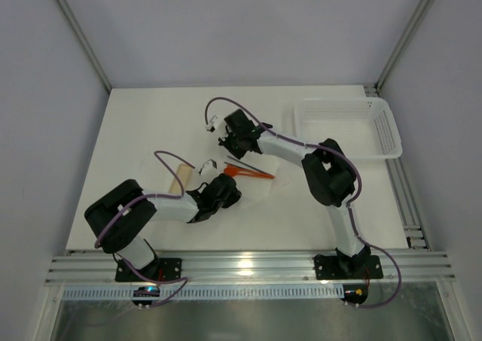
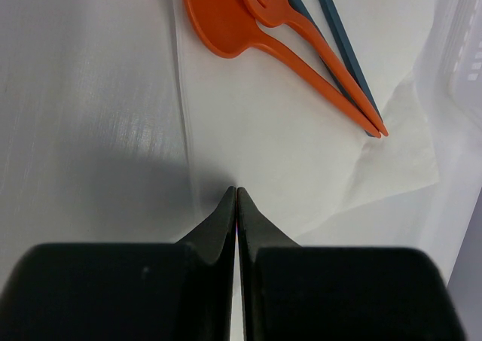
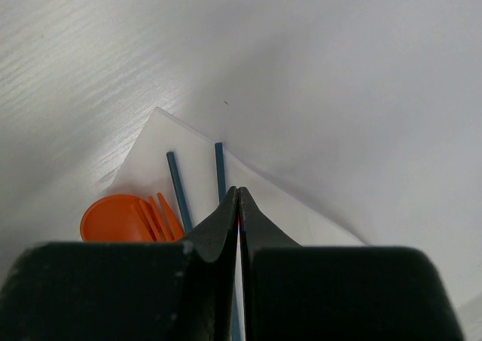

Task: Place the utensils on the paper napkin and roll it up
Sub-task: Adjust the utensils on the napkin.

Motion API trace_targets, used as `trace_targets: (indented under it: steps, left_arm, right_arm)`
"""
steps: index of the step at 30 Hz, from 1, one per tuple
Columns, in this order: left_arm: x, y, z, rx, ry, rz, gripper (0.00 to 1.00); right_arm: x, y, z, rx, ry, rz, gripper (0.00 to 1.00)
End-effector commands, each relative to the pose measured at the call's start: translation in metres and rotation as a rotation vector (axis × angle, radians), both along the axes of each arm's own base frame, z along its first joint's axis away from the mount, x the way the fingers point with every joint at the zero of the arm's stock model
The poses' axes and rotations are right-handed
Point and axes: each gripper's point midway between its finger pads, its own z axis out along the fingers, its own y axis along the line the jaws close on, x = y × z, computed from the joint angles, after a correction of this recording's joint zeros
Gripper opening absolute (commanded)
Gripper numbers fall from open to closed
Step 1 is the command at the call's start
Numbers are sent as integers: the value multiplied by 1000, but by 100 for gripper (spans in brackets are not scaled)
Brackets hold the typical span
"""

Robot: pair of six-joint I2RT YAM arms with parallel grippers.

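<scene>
Claws both clenched, nothing visibly grasped: left claw (image 2: pixel 237 192) sitting at the paper napkin's (image 2: pixel 286 168) near edge; utensils (image 2: pixel 215 13) lying on it just ahead, long axes slanting away rightward; dark sticks (image 3: pixel 179 190) passing beneath the farther right claw (image 3: pixel 238 192).

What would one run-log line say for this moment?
utensils on napkin | napkin unrolled | left jaws shut, near napkin edge | right jaws shut, above napkin

White table (image 1: pixel 139 130), grey walls (image 1: pixel 241 25), aluminium rails (image 1: pixel 248 264)
</scene>
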Motion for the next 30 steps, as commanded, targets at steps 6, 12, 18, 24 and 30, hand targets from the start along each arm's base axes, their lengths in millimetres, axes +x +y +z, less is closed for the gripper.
trace_targets:
  steps: [6, 12, 18, 24, 30]
  left_arm:
    - [3, 2, 8, -13, -26, 24, 0]
    - [2, 3, 7, -10, -24, 26, 0]
    - [3, 2, 8, -13, -26, 24, 0]
    - [3, 2, 6, -13, -24, 28, 0]
    - [4, 2, 8, -12, -27, 30, 0]
  right_arm:
    - [11, 10, -4, 29, -10, 6, 4]
    - [9, 11, -8, 33, 3, 9, 4]
    - [5, 9, -18, 19, 21, 13, 4]
    - [-1, 8, -22, 26, 42, 22, 4]
    - [-7, 5, -19, 30, 47, 31, 4]
